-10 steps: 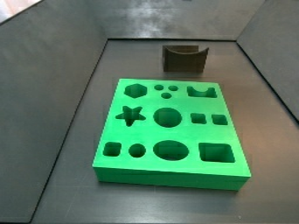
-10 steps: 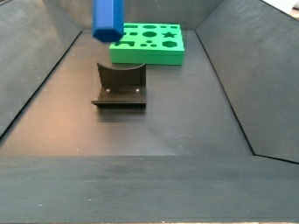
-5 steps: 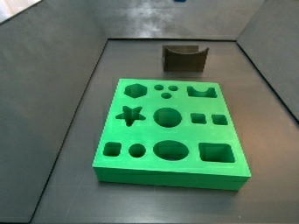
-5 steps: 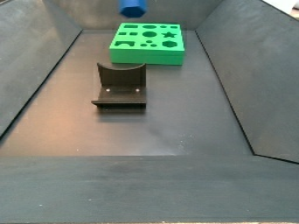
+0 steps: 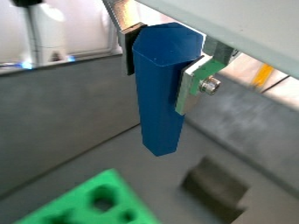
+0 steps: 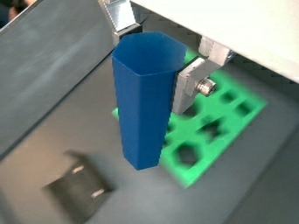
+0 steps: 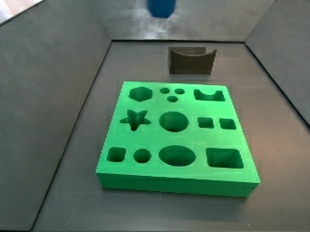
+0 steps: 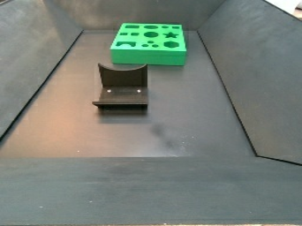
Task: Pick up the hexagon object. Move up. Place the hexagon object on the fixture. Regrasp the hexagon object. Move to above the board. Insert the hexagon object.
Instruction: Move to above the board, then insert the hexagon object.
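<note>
The big bright green board with shaped holes (image 7: 179, 136) is laid flat near the small dark notched fixture (image 7: 191, 60), while the long blue hexagon rod (image 5: 160, 86) is gripped high above by the silver gripper (image 5: 163, 54).

My gripper (image 5: 162, 66): white housing above, high over floor. My fingers (image 6: 191, 80) flat silver plates. Socket-head screw (image 6: 207, 87) on one plate, bright metal.

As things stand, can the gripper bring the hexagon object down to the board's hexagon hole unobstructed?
Probably yes. The gripper holds the hexagon object upright, high above the floor. The board lies bare, its hexagon hole open; the fixture stands apart behind it.
</note>
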Controlling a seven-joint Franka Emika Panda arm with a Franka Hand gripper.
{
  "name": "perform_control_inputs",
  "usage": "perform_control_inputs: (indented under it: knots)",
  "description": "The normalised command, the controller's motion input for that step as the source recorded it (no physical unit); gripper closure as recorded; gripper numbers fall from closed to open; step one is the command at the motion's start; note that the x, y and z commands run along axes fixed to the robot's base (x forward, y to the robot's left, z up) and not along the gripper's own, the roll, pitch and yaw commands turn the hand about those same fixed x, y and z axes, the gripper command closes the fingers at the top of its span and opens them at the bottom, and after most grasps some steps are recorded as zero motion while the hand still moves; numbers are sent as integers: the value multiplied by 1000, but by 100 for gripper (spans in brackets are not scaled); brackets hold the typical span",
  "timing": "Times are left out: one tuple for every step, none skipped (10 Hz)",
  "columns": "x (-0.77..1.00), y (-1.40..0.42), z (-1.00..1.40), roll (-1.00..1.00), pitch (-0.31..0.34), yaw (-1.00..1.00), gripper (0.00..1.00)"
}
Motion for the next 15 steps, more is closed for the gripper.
perform_control_inputs:
  knots:
    - [-252, -272, 85, -1000, -13, -41, 100]
    - [-143, -137, 37, -904, -12, -39, 100]
    - [-98, -82, 43, -668, -12, -28, 100]
    - [-67, -37, 9, -390, -19, -16, 100]
    - [-50, -11, 3, -245, -22, -10, 100]
    - [0, 0, 51, -11, 4, 0, 100]
    - [20, 0, 0, 0, 11, 0, 100]
    - [-80, 0, 0, 0, -37, 0, 100]
    - [0, 40, 0, -6, 0, 0, 100]
    - [-306, 0, -263, 0, -59, -226, 100]
    - [-214, 11, -389, -57, -96, -606, 100]
    - [-89, 0, -514, -44, -59, -963, 100]
    - [0, 0, -551, -31, -56, -1000, 100]
    - [0, 0, -566, -7, -56, -1000, 100]
    - [0, 0, -749, 0, 0, -1000, 100]
